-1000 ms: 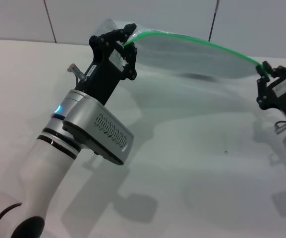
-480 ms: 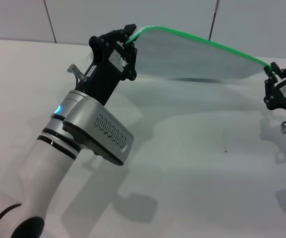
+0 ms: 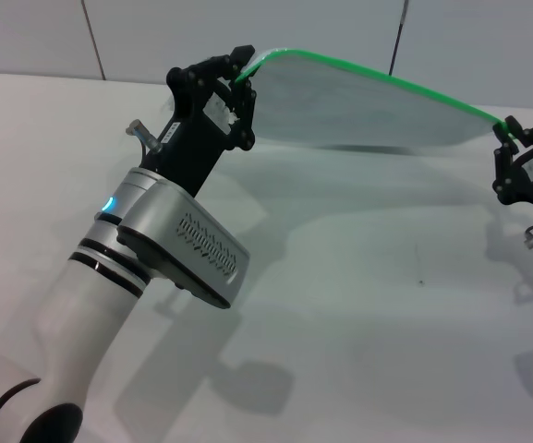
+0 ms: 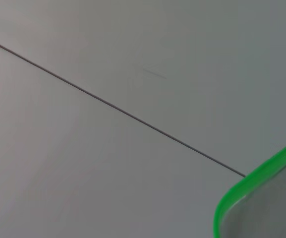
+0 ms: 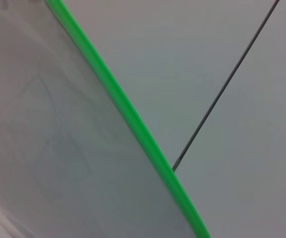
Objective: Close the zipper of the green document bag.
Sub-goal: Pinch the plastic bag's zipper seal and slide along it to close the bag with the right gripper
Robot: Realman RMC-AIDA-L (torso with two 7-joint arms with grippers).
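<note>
White table [image 3: 368, 305], grey panelled wall [image 3: 248, 28]

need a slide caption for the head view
Left gripper and right gripper hold the translucent pale blue-grey document bag by its ends above the white table, bright green zipper strip uppermost.

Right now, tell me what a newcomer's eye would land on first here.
The green document bag, held up above the white table and stretched between the two arms, its bright green zipper arching along the top edge. The left gripper grips one end, the right gripper the other.
</note>
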